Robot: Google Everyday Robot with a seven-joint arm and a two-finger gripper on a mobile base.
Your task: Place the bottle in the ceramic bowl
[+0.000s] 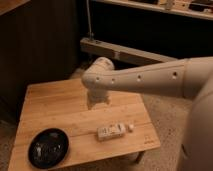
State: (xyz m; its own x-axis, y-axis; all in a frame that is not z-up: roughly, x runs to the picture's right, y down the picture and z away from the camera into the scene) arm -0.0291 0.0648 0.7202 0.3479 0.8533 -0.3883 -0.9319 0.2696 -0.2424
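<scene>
The bottle (pixel 112 131) is small and whitish-cream and lies on its side near the front right of the wooden table (pixel 55 107), with its round white cap (pixel 131 127) pointing right. The ceramic bowl (pixel 48 148) is a glossy black shallow dish at the table's front left corner. My gripper (pixel 98 104) points down over the middle of the table, behind and a little left of the bottle and above it. Its fingers are apart and hold nothing. The bowl lies well to the gripper's front left.
My large white arm (pixel 150 77) reaches in from the right over the table's back right part. Dark wood panelling stands behind and to the left. A grey metal beam (pixel 120 52) runs behind the table. The speckled floor (pixel 165 117) lies right of the table.
</scene>
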